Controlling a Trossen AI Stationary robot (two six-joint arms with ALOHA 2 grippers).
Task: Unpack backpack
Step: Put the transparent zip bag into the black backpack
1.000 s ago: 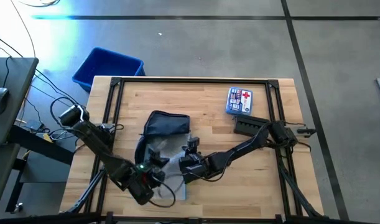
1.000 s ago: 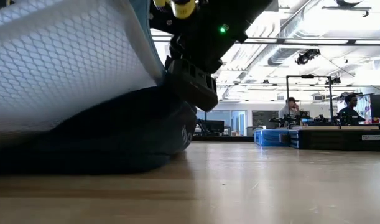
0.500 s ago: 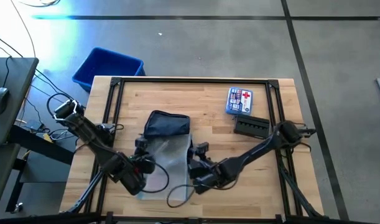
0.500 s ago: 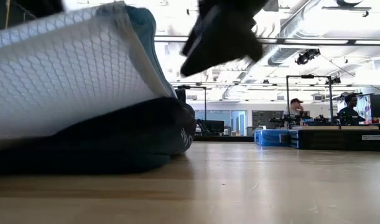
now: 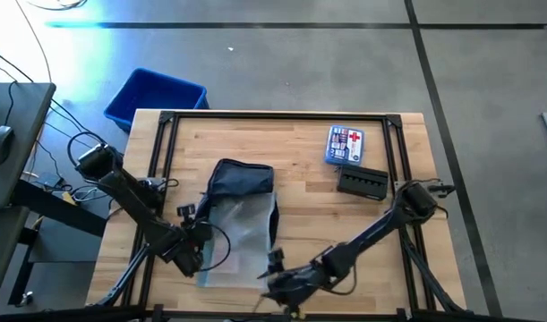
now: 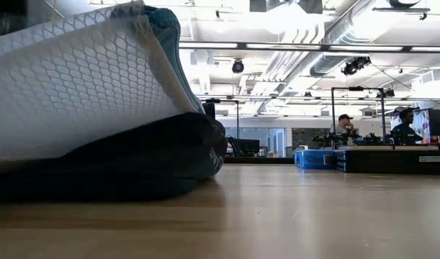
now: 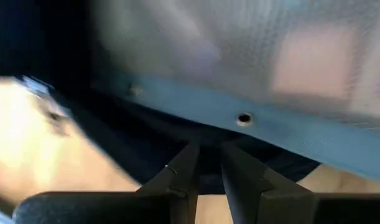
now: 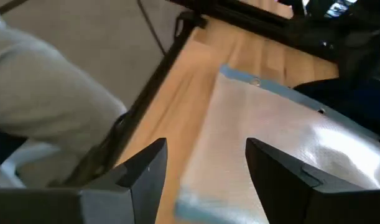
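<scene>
The dark navy backpack lies mid-table, floppy. A clear mesh pouch with a blue edge lies flat from the backpack's near end toward the table's near edge. In the low view the pouch rests on the backpack's dark fabric. My left gripper sits at the pouch's left side, pointing steeply down, its fingers a narrow gap apart with nothing between them. My right gripper hovers half open at the pouch's near right corner.
A white first-aid box and a black case lie at the far right of the table. A blue bin stands on the floor beyond the far left corner. People stand in the room behind.
Both grippers have drawn away from the pouch. My left gripper went down and toward the table's left edge, rolling as it went. My right gripper rose and swung toward the near edge, leaving the low view. The pouch now lies spread on the backpack.
</scene>
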